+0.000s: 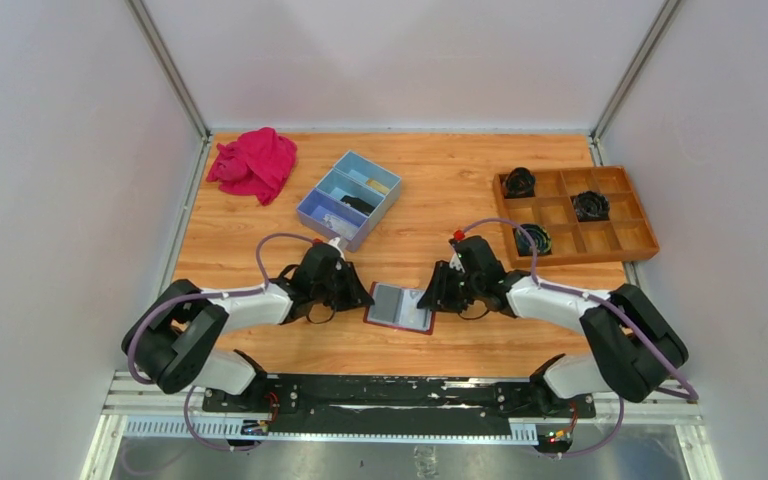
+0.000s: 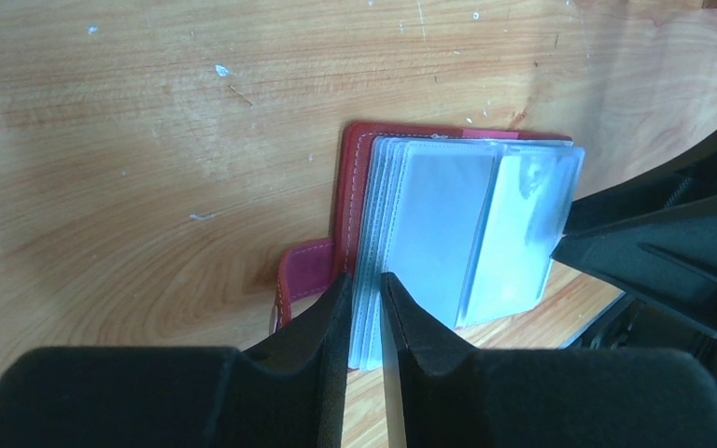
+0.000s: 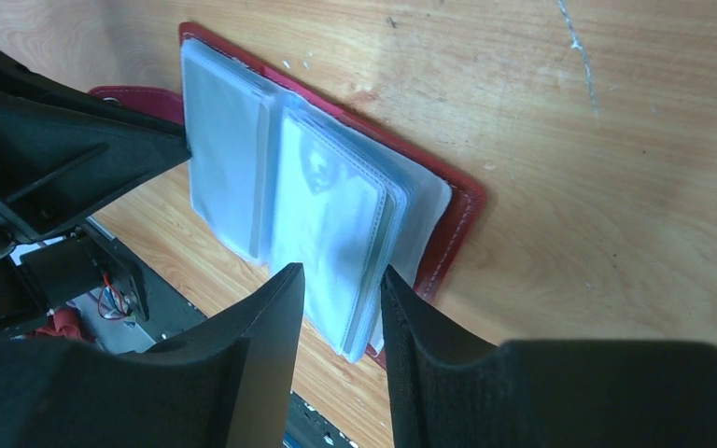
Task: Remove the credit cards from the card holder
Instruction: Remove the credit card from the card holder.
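Both ends of open dark red wallet-like card holder [image 1: 399, 307] on wooden table [image 1: 440, 180] attended: left gripper [image 2: 364, 280] clamps clear pocket pages [image 2: 439, 224]; right gripper [image 3: 342, 273] straddles opposite pages, grip unclear.

Red leathery card holder [image 2: 353, 177], glossy plastic pockets [image 2: 439, 224], wood-grain table [image 2: 149, 140]

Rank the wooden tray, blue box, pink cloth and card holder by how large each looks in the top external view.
1. wooden tray, clearly the largest.
2. blue box and pink cloth: they look too alike to separate.
3. card holder, the smallest.
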`<control>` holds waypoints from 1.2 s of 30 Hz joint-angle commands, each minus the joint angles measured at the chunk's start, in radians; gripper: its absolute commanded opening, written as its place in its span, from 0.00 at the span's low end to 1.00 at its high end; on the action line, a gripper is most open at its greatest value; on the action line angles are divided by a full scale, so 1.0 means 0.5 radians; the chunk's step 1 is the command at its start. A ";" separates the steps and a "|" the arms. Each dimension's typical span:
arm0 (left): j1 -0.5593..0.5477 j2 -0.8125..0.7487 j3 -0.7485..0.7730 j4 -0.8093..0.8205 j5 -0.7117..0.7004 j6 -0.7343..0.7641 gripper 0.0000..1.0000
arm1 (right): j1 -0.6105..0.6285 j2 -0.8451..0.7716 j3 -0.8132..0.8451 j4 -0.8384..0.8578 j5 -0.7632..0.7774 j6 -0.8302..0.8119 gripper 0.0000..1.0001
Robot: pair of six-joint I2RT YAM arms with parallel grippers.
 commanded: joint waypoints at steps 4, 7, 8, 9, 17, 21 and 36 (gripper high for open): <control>-0.042 0.111 -0.016 -0.177 -0.018 0.069 0.22 | 0.046 -0.110 0.087 0.011 -0.043 -0.060 0.40; -0.045 0.108 -0.013 -0.177 -0.018 0.066 0.22 | 0.071 -0.120 0.115 0.040 -0.072 -0.086 0.39; -0.047 0.106 -0.015 -0.177 -0.016 0.066 0.21 | 0.085 -0.116 0.126 0.046 -0.075 -0.090 0.39; -0.045 0.101 -0.016 -0.177 -0.016 0.066 0.21 | 0.094 -0.113 0.141 0.047 -0.079 -0.103 0.40; -0.046 0.052 -0.025 -0.180 -0.009 0.056 0.21 | 0.198 0.036 0.283 0.102 -0.161 -0.154 0.39; -0.045 0.033 -0.034 -0.180 -0.006 0.051 0.21 | 0.231 0.115 0.324 0.121 -0.174 -0.153 0.39; -0.046 -0.108 -0.038 -0.182 0.019 0.050 0.22 | 0.184 -0.042 0.189 -0.062 0.125 -0.122 0.39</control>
